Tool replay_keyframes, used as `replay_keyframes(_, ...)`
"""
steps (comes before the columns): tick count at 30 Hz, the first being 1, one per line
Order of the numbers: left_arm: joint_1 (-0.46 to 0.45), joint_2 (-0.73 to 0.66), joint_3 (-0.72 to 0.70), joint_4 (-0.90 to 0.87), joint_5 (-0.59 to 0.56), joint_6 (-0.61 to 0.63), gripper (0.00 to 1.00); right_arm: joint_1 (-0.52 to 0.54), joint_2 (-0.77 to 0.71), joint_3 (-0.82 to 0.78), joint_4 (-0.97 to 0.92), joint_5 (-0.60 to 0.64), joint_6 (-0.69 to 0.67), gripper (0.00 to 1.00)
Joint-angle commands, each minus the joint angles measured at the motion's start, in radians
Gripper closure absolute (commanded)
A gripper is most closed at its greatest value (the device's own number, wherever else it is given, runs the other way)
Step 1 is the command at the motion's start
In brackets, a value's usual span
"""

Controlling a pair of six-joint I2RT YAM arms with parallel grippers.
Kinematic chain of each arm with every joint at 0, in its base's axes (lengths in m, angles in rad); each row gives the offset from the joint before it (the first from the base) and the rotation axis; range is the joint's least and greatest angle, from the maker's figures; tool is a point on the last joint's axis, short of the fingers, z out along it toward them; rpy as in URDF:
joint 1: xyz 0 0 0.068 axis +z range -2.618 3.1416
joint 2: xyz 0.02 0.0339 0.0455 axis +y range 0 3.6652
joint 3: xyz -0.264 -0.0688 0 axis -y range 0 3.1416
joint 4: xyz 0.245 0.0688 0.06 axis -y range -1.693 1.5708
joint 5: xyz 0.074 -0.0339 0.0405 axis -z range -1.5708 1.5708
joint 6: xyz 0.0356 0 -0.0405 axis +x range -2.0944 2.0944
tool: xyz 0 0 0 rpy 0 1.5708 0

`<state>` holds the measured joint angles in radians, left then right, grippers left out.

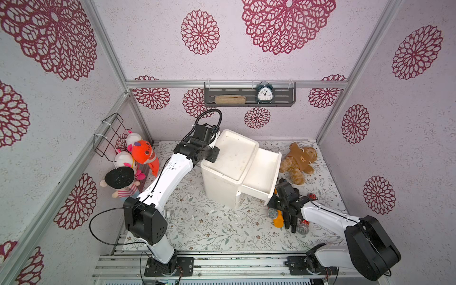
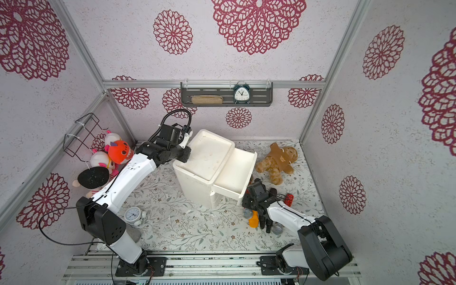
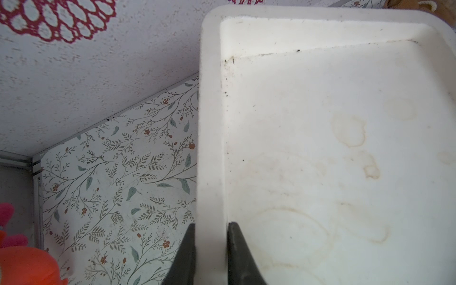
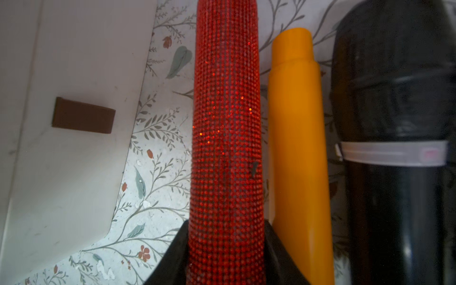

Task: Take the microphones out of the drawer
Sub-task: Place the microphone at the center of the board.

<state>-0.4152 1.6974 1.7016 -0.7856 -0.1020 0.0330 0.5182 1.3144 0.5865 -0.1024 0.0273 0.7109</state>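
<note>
A: Over to the left gripper (image 3: 211,229): it is seen pinching the rim of the white cabinet (image 3: 212,123), one finger outside the rim, the other inside the stained top tray.

B: Confirmed from above. The left arm (image 1: 170,172) is stretched across the floral mat (image 1: 209,222) to the cabinet's left edge, and the grip is made there.

A: And the drawer (image 1: 261,170)?

B: It is shown pulled out to the right in both top views, its front wall turned toward the right arm (image 1: 323,213).

A: Now the right gripper (image 4: 225,227). Its jaws are closed on the red microphone (image 4: 225,111), the glittered handle being squeezed from both sides.

B: So the microphone is found outside the drawer, held over the mat just beside a white cabinet panel marked with a brown rectangle (image 4: 83,115). Whether the mat is touched cannot be told.

A: Company is noted alongside: an orange microphone (image 4: 296,148) just beside the red one, and a black microphone (image 4: 394,197) beyond that, both parallel to it.

B: Farther back, a teddy bear (image 1: 299,161) is seen lying on the mat past the drawer, and an alarm clock (image 1: 264,93) is stood on the wall shelf (image 1: 283,98).
</note>
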Motion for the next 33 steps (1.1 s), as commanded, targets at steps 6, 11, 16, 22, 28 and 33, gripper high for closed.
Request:
replay_keyframes(6,0.002,0.050,-0.027,-0.138,-0.051,0.082,0.99,0.014,0.003,0.033,0.003,0.028,0.003,0.73)
replay_keyframes(11,0.001,0.049,-0.028,-0.140,-0.053,0.082,0.99,0.017,0.029,0.045,-0.004,0.022,-0.020,0.62)
replay_keyframes(16,0.001,0.050,-0.026,-0.140,-0.055,0.082,0.99,0.033,0.064,0.058,-0.007,0.029,-0.026,0.53)
replay_keyframes(22,0.001,0.052,-0.026,-0.141,-0.054,0.082,0.99,0.054,0.098,0.073,-0.006,0.051,-0.033,0.47)
replay_keyframes(28,0.001,0.052,-0.026,-0.142,-0.057,0.085,0.99,0.062,0.114,0.072,0.000,0.062,-0.030,0.47)
replay_keyframes(33,0.002,0.053,-0.027,-0.142,-0.057,0.084,0.99,0.064,0.113,0.072,-0.003,0.065,-0.031,0.47)
